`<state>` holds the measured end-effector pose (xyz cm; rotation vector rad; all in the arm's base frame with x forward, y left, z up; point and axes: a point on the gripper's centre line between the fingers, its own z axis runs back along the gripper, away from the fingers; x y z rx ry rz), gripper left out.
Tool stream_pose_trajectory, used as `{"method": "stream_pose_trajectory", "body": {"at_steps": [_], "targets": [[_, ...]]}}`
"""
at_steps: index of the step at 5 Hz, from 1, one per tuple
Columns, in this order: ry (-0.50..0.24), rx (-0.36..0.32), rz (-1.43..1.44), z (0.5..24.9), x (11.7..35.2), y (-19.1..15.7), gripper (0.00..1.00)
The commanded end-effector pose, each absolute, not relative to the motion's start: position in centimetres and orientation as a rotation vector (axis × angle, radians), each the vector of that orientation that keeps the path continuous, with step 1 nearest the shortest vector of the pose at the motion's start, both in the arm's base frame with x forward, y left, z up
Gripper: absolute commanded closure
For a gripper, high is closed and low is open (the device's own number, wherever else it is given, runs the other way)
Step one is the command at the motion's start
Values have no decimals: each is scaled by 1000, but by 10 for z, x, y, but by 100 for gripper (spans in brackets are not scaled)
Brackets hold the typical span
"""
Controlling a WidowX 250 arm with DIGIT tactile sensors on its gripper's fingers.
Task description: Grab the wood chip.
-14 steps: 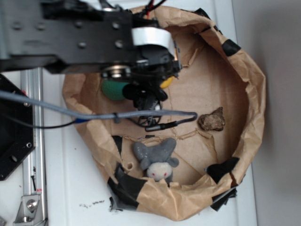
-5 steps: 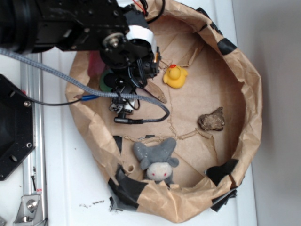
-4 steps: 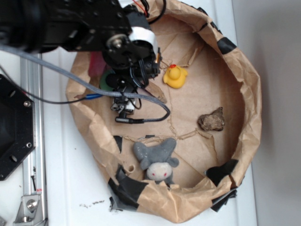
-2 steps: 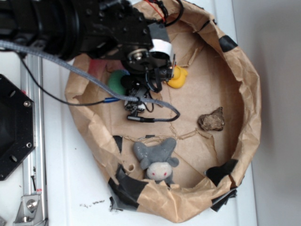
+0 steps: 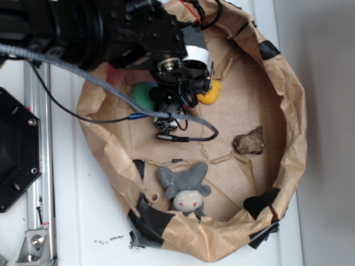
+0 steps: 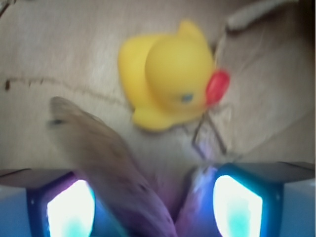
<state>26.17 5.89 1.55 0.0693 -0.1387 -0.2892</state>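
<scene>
My gripper (image 6: 153, 197) is standing spread, its glowing pads (image 6: 69, 205) apart, and the wood chip (image 6: 106, 163) is lying slantwise between them, one end reaching out over the paper floor. Just past it the yellow duck (image 6: 170, 81) is sitting, beak pointing right. Whether a pad is touching the chip, I cannot tell.

In the wrist view the wood chip (image 6: 106, 163) is blurred, its lower end cut off at the bottom edge, perhaps between the claw (image 6: 148, 205) pads.
</scene>
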Motion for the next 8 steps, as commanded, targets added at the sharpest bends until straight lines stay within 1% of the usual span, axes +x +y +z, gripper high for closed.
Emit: {"method": "stream_pose_trajectory", "body": {"at_steps": [1, 2, 3, 4, 5, 6, 7, 8], "targets": [[-135, 72, -268, -5, 259, 62, 100], [-137, 42, -225, -3, 258, 64, 100], [-168, 102, -257, 13, 263, 63, 100], [-247, 11, -173, 29, 264, 54, 100], [-261, 35, -177, 34, 266, 54, 100], [-248, 56, -183, 43, 264, 54, 100], [-357, 76, -2, 93, 267, 40, 100], [-403, 6, 186, 145, 278, 21, 100]]}}
